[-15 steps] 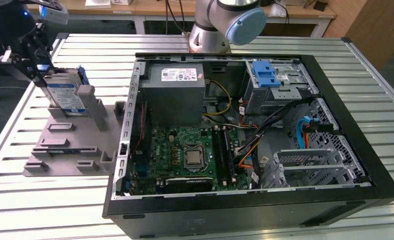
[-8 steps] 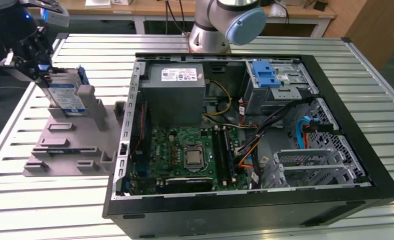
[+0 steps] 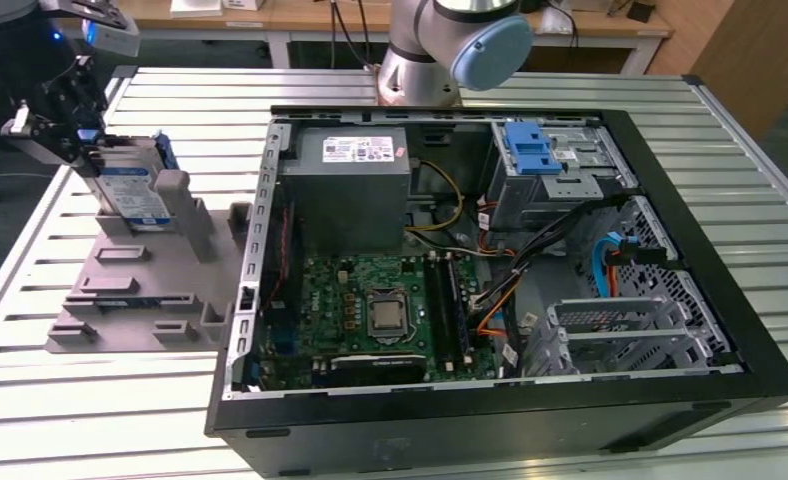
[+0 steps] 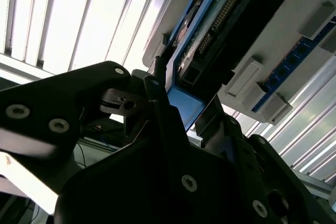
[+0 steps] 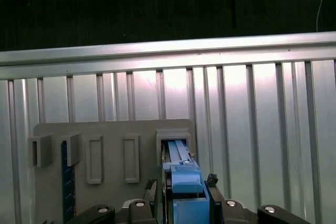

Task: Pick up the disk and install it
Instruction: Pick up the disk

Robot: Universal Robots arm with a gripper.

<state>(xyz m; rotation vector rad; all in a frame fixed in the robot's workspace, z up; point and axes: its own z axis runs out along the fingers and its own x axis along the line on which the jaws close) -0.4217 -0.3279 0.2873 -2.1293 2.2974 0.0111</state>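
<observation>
One disk [image 3: 133, 193] stands upright in one grey holder [image 3: 125, 272].

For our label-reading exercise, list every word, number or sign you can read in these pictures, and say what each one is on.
Blue-and-white label on the disk: print too small to read.
White sticker on the grey power supply box: print too small to read.
Motherboard: markings too small to read.
Both wrist views: no legible text.
</observation>
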